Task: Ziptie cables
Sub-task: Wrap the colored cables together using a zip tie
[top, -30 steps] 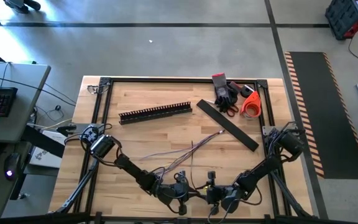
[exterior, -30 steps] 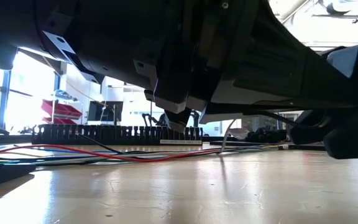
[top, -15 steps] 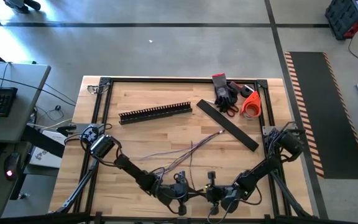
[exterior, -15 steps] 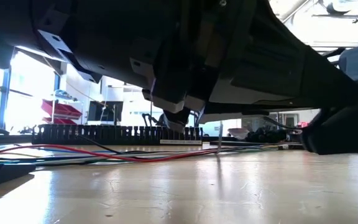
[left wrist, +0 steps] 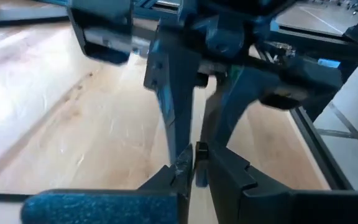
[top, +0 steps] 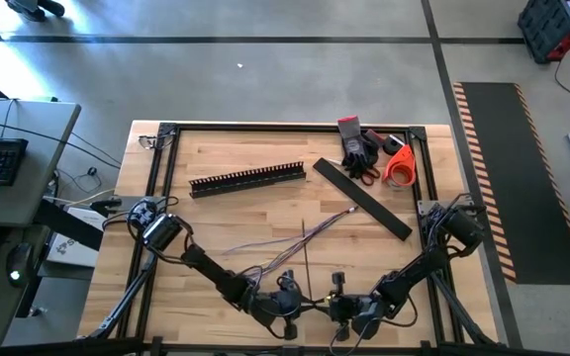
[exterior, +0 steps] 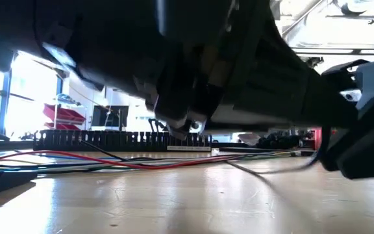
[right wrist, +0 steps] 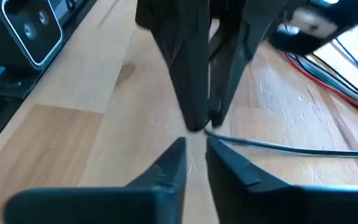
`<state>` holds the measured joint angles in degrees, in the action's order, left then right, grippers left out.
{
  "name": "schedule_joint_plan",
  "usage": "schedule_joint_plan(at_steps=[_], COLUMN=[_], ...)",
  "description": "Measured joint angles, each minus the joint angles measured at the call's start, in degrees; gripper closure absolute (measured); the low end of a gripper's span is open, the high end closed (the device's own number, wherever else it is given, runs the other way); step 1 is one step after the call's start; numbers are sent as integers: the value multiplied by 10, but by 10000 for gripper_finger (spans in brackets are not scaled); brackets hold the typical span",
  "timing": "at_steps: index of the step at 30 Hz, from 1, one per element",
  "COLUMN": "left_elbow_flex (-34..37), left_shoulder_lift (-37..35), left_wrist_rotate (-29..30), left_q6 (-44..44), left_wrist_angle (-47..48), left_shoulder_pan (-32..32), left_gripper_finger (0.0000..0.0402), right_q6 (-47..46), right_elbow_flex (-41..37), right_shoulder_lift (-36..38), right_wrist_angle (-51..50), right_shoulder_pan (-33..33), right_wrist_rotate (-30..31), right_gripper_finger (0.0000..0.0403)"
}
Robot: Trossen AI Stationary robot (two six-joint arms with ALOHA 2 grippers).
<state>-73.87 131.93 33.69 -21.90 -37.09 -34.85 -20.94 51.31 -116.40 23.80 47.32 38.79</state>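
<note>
Handover step: the left gripper (left wrist: pixel 194 171), pinched on a thin black ziptie (top: pixel 305 259), meets the slightly parted right gripper (right wrist: pixel 194 155) above the wooden counter (top: pixel 236 213); next, loop the thin grey-and-coloured cables (top: pixel 295 240).

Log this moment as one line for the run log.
left claw: near front edge, tip to tip with right claw | cables: loose mid-table, unbundled | ziptie: in left claw

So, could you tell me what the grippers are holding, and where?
The left gripper pinches a thin black strand by its end; the right gripper holds nothing.
</note>
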Motion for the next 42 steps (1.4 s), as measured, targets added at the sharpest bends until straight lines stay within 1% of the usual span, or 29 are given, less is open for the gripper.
schedule_joint_plan(at_steps=[3,6,8,11,14,19,22,25,29,33,37,39,40,42], left_elbow_flex=[0,0,0,-1,-1,-1,-1,-1,-1,-1,-1,-1,-1,-1], left_shoulder_lift=[-29,-62,-78,-94,-98,-99,-99,-99,-99,-99,-99,-99,-99,-99], left_wrist_rotate=[14,32,40,47,47,47,50,51,51,51,54,67,75,84], left_q6=[13,20,21,27,30,30,27,27,26,26,25,27,34,60], left_wrist_angle=[44,102,128,140,144,143,148,149,149,150,151,151,150,149], left_shoulder_pan=[-3,-8,-10,-13,-16,-17,-17,-17,-17,-17,-20,-23,-26,-32], left_gripper_finger=[397,399,398,398,398,399,399,399,399,399,399,399,398,391], right_q6=[-11,-10,-6,-9,20,109,155,165,156,144,132,119,111,80], right_elbow_flex=[0,0,0,0,0,0,0,0,0,0,0,0,0,0], right_shoulder_lift=[0,0,0,0,0,0,0,0,0,0,0,0,0,0], right_wrist_angle=[-1,-2,-2,0,17,81,108,110,110,111,111,109,107,104], right_shoulder_pan=[0,0,-1,-2,-2,-1,-2,-7,-14,-21,-25,-25,-25,-26], right_wrist_rotate=[0,6,16,54,79,104,107,108,105,99,65,55,55,52], right_gripper_finger=[307,262,241,227,227,239,243,245,252,288,351,386,394,397])
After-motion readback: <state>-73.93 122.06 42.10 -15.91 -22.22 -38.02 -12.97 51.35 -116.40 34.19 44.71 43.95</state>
